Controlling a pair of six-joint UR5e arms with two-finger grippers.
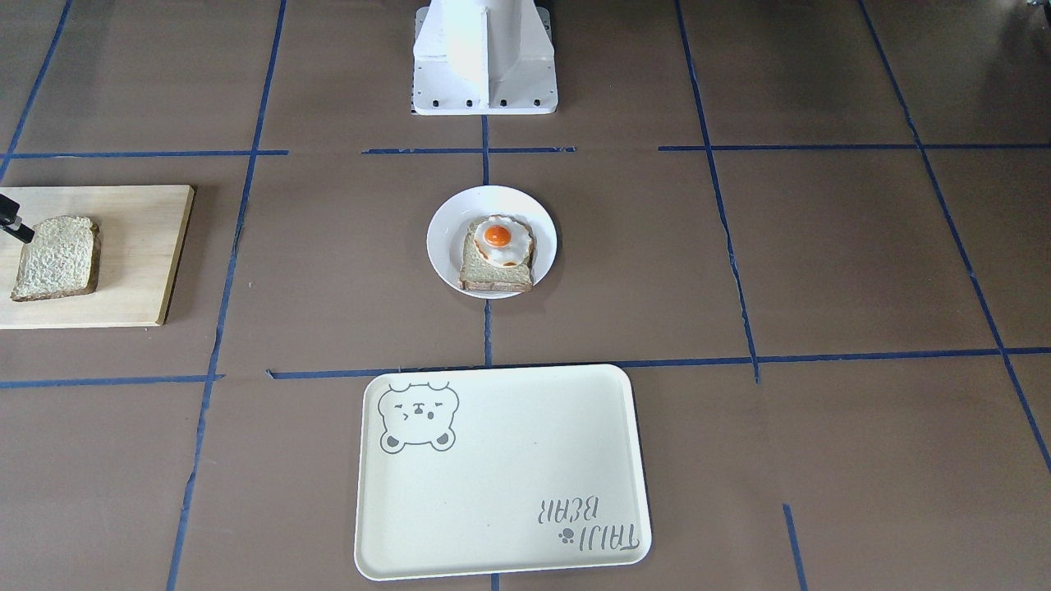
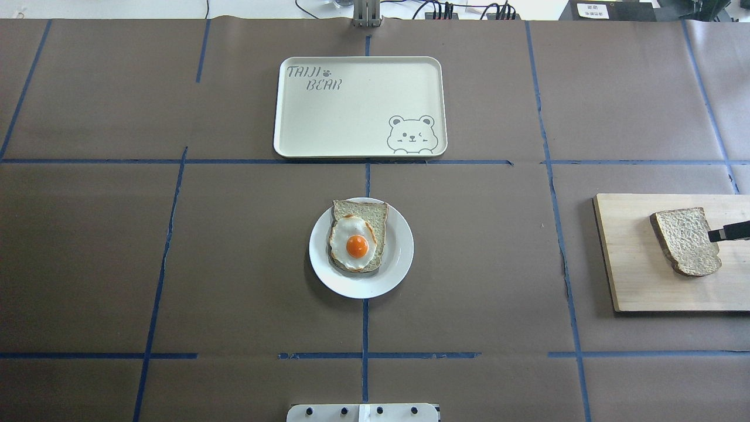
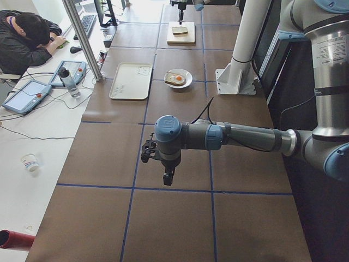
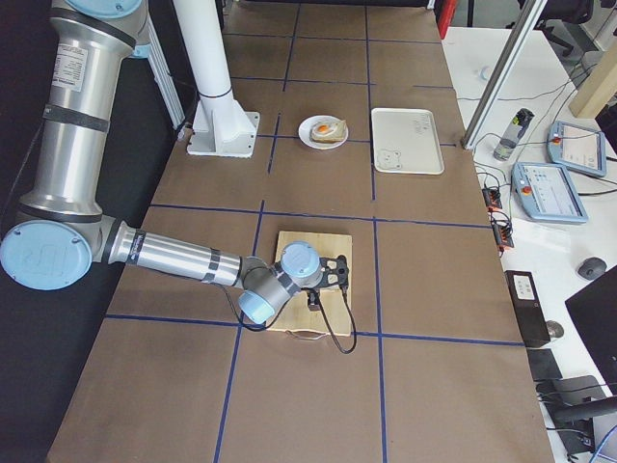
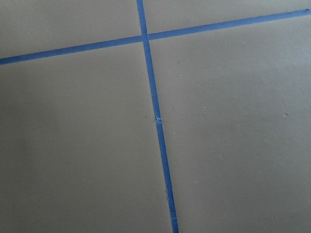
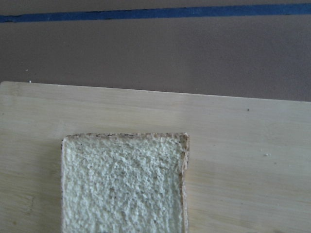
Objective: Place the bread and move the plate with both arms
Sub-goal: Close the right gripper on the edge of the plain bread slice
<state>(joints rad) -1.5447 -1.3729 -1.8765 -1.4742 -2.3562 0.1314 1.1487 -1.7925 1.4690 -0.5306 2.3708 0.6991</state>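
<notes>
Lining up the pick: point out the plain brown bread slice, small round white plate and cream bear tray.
plain brown bread slice (image 2: 682, 243), overhead view, crumb centre
small round white plate (image 2: 401, 252), overhead view, bare right rim
cream rectangular bear tray (image 2: 351, 111), overhead view, bare floor

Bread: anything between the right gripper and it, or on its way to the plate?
Nothing visible: the right gripper hangs over the bread on the board; only bare table lies between board and plate.

Wide gap between plate (image 2: 400, 258) and board (image 2: 633, 275)
</notes>
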